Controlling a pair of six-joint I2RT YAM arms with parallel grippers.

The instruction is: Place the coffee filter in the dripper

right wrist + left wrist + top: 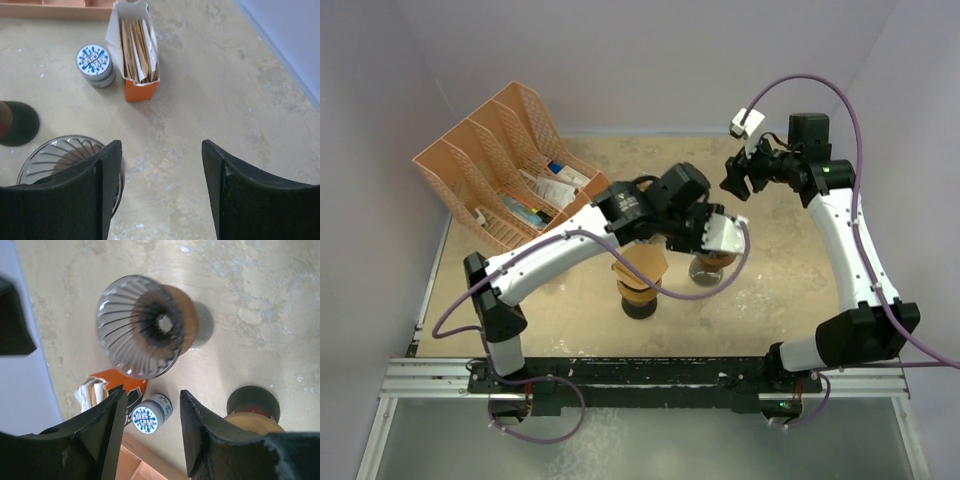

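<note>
Beige table (225, 75) bears a dripper (125, 335), half-hidden overhead; left pincer (150, 432) and right pincer (161, 185) gape empty.

Packets (135, 50) in box (141, 90), tin (95, 65) just beside; dripper (60, 156) near.

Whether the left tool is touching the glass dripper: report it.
Apart. The left wrist view shows the open left tool short of the glass dripper, with a visible gap between them.

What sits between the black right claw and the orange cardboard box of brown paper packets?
Nothing: in the right wrist view, only bare beige tabletop separates the right gripper from the orange cardboard packet box.
</note>
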